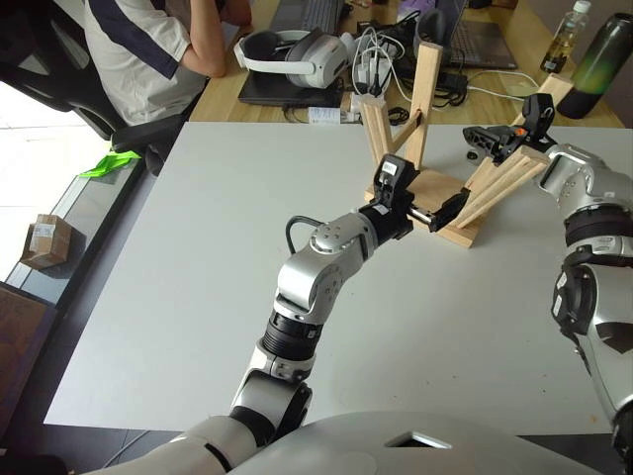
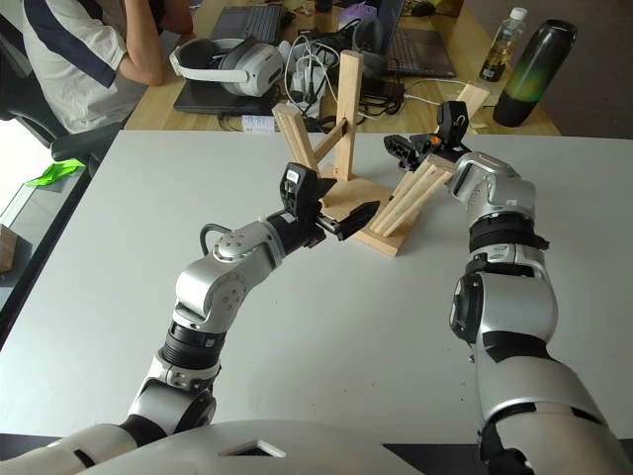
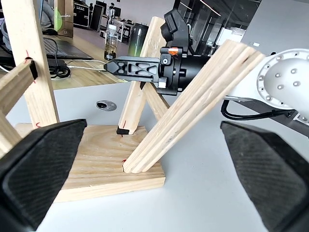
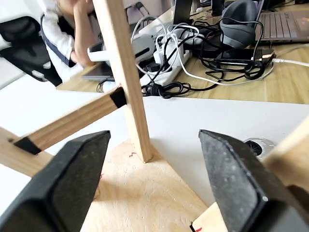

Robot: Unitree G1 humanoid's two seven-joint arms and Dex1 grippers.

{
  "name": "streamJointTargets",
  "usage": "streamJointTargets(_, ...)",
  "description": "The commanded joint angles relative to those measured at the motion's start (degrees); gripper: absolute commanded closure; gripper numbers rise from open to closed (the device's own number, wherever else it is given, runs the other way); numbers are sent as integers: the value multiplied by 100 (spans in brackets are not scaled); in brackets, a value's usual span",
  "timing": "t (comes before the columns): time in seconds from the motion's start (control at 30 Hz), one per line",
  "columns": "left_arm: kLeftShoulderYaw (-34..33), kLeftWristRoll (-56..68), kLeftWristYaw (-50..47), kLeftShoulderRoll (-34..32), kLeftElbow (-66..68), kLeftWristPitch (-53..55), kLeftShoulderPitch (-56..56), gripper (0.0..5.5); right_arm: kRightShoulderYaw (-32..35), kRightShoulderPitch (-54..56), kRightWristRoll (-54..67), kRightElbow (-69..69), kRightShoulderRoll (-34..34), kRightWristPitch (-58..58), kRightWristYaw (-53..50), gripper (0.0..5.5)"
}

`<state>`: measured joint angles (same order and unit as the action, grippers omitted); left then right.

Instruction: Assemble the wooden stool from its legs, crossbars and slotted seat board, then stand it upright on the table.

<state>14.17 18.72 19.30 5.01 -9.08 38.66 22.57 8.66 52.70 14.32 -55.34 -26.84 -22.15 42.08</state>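
Observation:
The wooden seat board (image 1: 435,188) lies flat at the far side of the white table (image 1: 198,277). One leg (image 1: 427,99) stands upright in it, joined by a crossbar (image 4: 67,125) to a slanted leg (image 1: 376,129). Several more legs (image 1: 504,188) lean together on the board's right edge. My left gripper (image 1: 427,208) is raised at the board's near edge, open. Among the leaning legs, my right gripper (image 1: 509,134) hangs open, holding nothing.
A wooden desk behind the table holds a white headset (image 1: 297,49), a tangle of cables (image 1: 381,49), laptops, a dark green bottle (image 1: 603,54) and a clear bottle (image 1: 566,35). A round cable grommet (image 3: 105,105) sits in the table behind the board.

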Motion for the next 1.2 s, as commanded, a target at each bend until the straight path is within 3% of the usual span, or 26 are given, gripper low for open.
streamJointTargets(0.03, -16, 36, -39, -21, -96, 128, -30, 34, -386, -483, -131, 294, 140, -121, 653, 208)
streamJointTargets(0.3, 4, 18, -38, 19, -61, 123, 10, 34, -730, -922, 277, 1746, 144, -1150, 1644, 208)
streamJointTargets(0.4, 0, 17, -42, 15, -75, 125, -8, 34, -544, -1089, 737, 2550, 217, -1475, 1795, 208)
streamJointTargets(0.7, 49, 2, -47, -3, -49, 58, -46, 34, 804, 125, 1141, 3316, 638, -521, -428, 208)
streamJointTargets(0.83, 82, -35, -45, 14, 19, -22, -22, 34, 1218, 1422, 871, 1970, 428, 425, -1653, 208)
streamJointTargets(0.93, 101, -61, -39, 29, 68, -82, -1, 34, 1245, 2580, 454, 297, 42, 1281, -2442, 208)
streamJointTargets(1.0, 113, -80, -32, 44, 93, -127, 5, 34, 1169, 3036, 113, -747, -171, 1269, -3310, 208)
streamJointTargets(1.07, 119, -82, -42, 65, 98, -158, 12, 34, 985, 2750, -78, -1386, -2, 631, -3390, 208)
streamJointTargets(1.2, 109, -56, -69, 74, 55, -140, -21, 34, 418, 1129, -336, -1749, 766, -947, -2413, 208)
